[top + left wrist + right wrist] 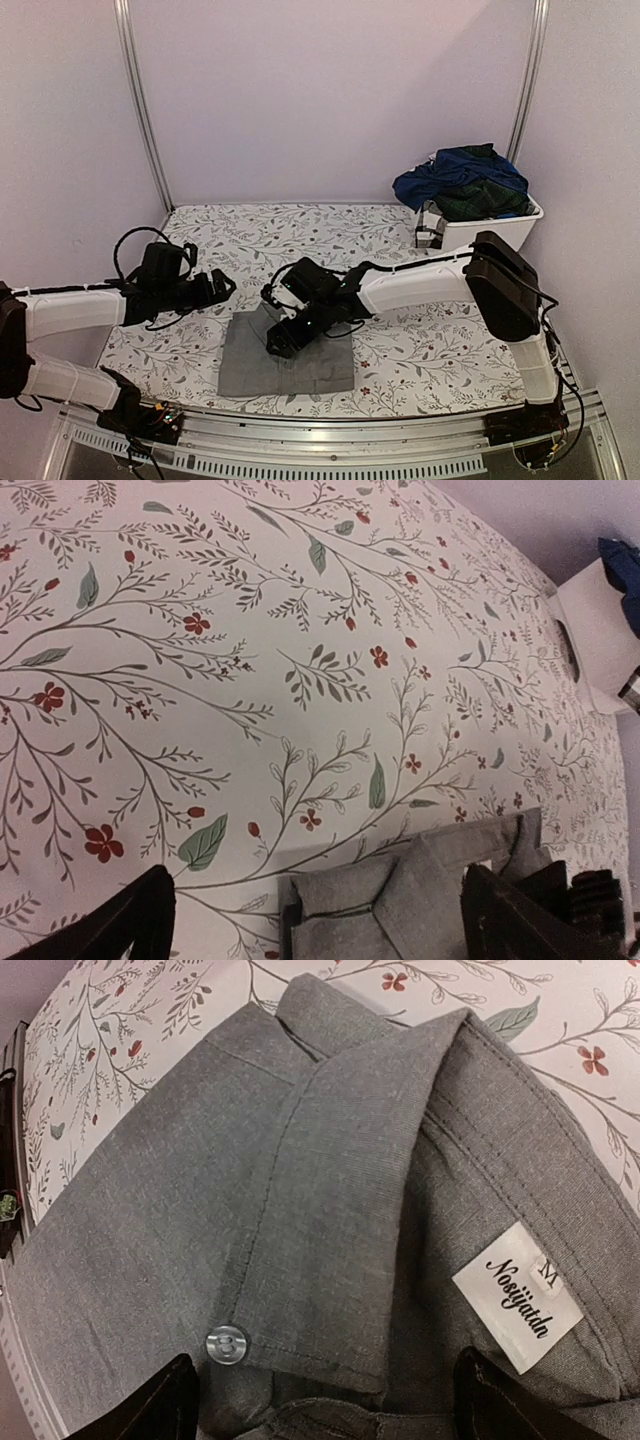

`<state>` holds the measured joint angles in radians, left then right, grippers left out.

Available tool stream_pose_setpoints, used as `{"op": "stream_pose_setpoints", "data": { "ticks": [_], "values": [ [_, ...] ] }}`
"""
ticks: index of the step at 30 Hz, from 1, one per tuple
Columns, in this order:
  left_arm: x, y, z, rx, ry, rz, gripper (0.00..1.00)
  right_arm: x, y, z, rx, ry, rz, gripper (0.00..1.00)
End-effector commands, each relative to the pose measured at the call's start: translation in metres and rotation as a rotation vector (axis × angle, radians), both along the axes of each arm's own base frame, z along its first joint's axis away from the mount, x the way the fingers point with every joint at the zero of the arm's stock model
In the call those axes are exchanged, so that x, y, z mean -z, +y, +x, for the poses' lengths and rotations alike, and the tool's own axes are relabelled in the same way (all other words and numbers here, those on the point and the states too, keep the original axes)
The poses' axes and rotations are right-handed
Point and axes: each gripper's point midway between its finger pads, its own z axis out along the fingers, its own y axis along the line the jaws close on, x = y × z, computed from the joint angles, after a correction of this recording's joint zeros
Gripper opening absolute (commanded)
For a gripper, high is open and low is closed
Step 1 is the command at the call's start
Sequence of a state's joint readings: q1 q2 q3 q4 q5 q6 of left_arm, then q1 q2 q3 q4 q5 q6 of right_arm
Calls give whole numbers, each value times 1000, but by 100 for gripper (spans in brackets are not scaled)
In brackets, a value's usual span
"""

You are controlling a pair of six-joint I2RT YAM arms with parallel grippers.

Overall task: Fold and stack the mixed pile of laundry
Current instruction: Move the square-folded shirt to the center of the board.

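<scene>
A floral cloth (400, 230) covers the table. At its far right corner stands a white bin (490, 228) heaped with the rest of the laundry: a navy garment (460, 170) on top and a dark plaid one (480, 200) under it, both spilling over the rim. The grey shirt (250, 360) lies apart from them, folded into a flat rectangle near the front edge, a little left of centre. The right gripper (280, 340) hangs low over the shirt's far edge with its fingers (150, 1410) spread wide to either side of the collar (340, 1160), pinching nothing. The left gripper (222, 285) sits over bare cloth just beyond the shirt's far left corner, its fingers (130, 920) also wide apart and empty. Inside the collar a white label (517, 1297) carries script lettering and an M. A pale button (226, 1345) sits at the collar's point.
</scene>
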<state>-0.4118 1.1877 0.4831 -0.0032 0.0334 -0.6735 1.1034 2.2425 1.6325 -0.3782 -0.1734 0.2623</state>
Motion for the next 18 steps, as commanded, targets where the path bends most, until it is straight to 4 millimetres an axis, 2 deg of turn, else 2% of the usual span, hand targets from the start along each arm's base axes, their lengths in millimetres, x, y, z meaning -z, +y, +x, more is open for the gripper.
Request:
{"op": "stream_pose_setpoints", "data": {
  "ticks": [1, 4, 5, 8, 10, 13, 15, 16, 18],
  "values": [
    [-13, -4, 14, 12, -46, -17, 100, 96, -116, -20, 85, 146, -334, 87],
    [-13, -6, 17, 22, -52, -19, 100, 90, -173, -12, 133, 125, -371, 85],
    [-13, -8, 18, 26, -54, -21, 100, 79, -185, -5, 152, 104, -362, 85],
    [-8, -11, 21, 37, -47, -27, 100, 62, -223, 17, 177, 21, -388, 85],
    [-6, -13, 24, 45, -45, -33, 100, 42, -243, 39, 188, -102, -444, 86],
    [-4, -17, 28, 61, -41, -35, 100, 8, -253, 70, 240, -207, -447, 88],
    [-6, -19, 30, 68, -44, -36, 99, -18, -247, 82, 262, -252, -416, 89],
    [-6, -19, 31, 72, -47, -33, 100, -32, -241, 84, 286, -247, -385, 89],
    [-8, -20, 32, 76, -53, -29, 99, -54, -216, 81, 303, -208, -291, 88]
  ]
}}
